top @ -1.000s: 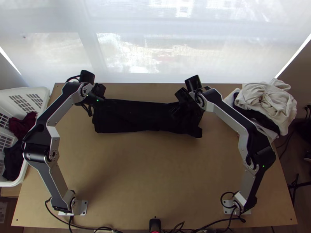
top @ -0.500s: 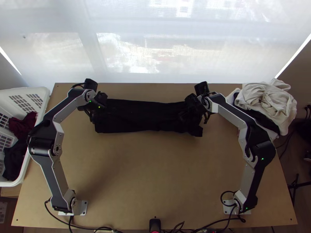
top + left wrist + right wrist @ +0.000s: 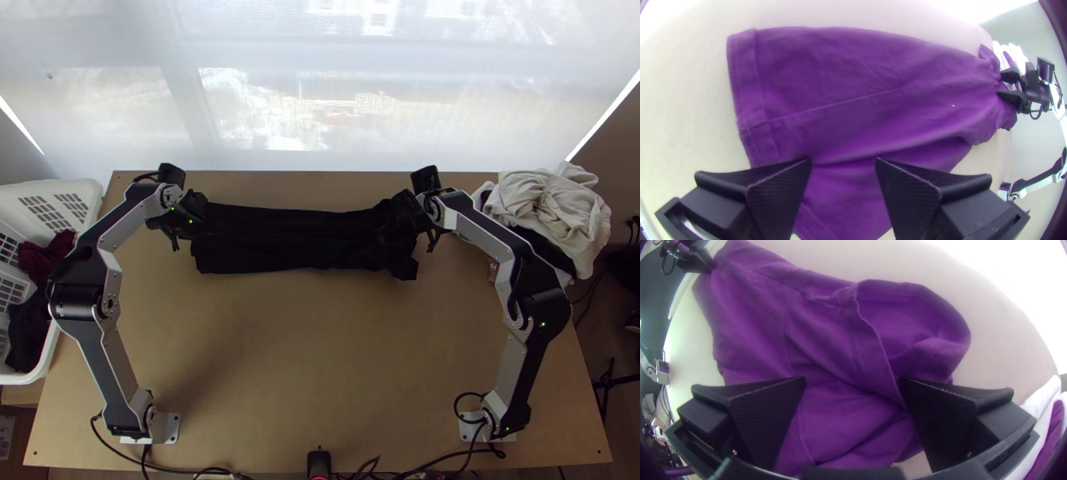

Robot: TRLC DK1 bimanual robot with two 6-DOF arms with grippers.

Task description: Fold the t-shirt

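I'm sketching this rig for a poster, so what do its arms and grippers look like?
The left arm and right arm match: silver-grey links with black faces, black joints, small green lights and looping black cables. The left gripper and right gripper each have two wide, flat black fingers with textured inner faces.

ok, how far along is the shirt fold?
Partway, I'd say. Done: shirt lies in a long, narrow band. In hand: seemingly nothing gripped; left gripper and right gripper are open over its opposite ends. Left: likely shortening it, plus smoothing the rumpled end by the right gripper.
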